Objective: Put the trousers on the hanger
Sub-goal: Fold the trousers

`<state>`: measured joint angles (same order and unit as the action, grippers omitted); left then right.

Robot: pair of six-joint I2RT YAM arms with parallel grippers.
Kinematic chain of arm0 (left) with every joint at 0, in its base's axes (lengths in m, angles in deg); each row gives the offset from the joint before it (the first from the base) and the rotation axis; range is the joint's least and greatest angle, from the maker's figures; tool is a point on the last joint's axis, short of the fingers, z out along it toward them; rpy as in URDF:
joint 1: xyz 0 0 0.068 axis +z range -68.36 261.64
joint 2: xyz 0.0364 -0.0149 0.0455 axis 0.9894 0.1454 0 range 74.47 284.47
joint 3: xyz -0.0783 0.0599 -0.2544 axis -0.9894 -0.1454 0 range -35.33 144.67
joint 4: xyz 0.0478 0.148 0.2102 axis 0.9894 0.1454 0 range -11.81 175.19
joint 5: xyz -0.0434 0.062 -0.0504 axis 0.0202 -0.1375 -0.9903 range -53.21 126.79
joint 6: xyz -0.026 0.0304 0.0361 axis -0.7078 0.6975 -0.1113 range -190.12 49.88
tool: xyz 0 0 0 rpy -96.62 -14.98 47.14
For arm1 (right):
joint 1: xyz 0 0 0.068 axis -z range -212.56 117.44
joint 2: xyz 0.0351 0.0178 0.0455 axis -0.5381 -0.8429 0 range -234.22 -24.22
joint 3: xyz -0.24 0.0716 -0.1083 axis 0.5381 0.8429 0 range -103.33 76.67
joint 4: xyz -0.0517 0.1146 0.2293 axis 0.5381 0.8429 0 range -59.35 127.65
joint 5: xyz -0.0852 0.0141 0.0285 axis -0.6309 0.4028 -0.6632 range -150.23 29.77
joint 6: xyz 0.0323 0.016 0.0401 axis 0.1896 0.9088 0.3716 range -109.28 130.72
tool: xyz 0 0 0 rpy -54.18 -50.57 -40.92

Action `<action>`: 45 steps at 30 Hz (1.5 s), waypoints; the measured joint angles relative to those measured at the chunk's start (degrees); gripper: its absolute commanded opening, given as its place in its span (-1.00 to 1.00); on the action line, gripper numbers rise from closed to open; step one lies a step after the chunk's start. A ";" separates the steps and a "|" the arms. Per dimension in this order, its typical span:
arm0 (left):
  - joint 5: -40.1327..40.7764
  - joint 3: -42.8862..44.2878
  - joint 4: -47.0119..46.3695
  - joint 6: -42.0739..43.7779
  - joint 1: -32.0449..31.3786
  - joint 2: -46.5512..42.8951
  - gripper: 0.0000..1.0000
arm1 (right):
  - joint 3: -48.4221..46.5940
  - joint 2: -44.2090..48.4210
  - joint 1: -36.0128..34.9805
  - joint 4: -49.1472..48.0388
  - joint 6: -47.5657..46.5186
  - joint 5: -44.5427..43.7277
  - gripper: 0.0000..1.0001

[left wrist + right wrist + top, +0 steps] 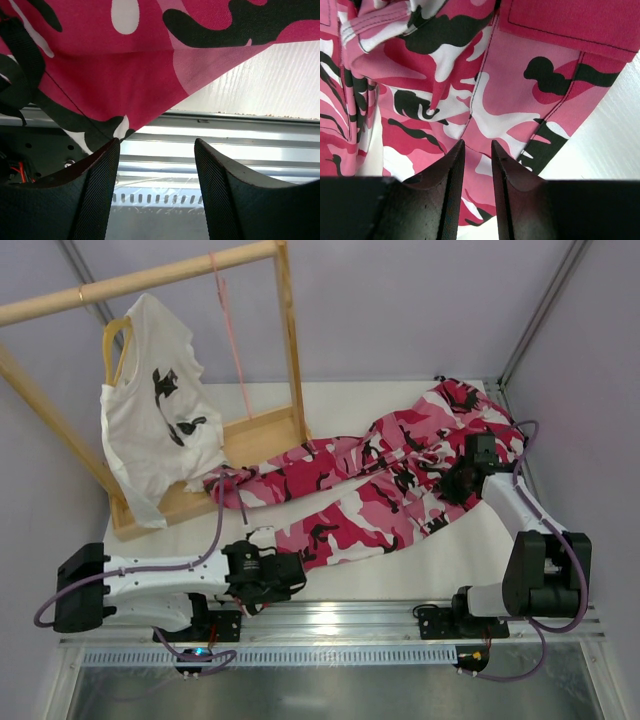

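Observation:
The camouflage trousers [400, 475] lie spread on the white table, waist at the far right, legs running left toward the rack. The thin pale-pink hanger [230, 335] hangs edge-on from the wooden rail. My left gripper [280, 582] is open and empty beside the near leg's hem; in the left wrist view the gripper [156, 142] faces the table's front rail, with the hem cloth [115, 65] above it. My right gripper [442, 490] hovers over the upper legs. In the right wrist view the gripper [477, 145] has its jaws narrowly apart above the cloth [490, 100], nothing between them.
A wooden rack [260, 435] stands at the back left. A white T-shirt [160, 420] hangs from its rail on a yellow hanger [112, 335]. A metal rail [350, 615] runs along the near edge. The enclosure wall is close on the right.

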<state>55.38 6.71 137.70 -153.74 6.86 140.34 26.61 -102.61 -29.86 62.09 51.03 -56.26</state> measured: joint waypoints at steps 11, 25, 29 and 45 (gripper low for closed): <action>0.31 -3.28 -7.32 4.15 -0.90 6.62 0.11 | 1.27 -0.02 0.00 -0.20 0.28 -0.44 -0.38; 0.42 -7.87 -9.53 4.92 -0.90 7.67 -0.81 | 1.27 -1.70 0.00 -1.07 0.31 -1.55 -0.38; 0.63 -7.82 -8.81 4.74 -0.90 7.63 -0.99 | 1.27 -2.89 0.09 -1.62 0.33 -2.75 -0.38; -1.95 -3.58 -0.20 6.40 -0.90 2.29 -0.99 | -5.81 -17.70 4.31 -3.13 -0.11 -5.79 -0.39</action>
<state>53.43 3.13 137.50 -147.33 5.96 142.63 20.80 -120.31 -25.55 58.97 50.92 -62.05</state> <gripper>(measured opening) 0.008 0.308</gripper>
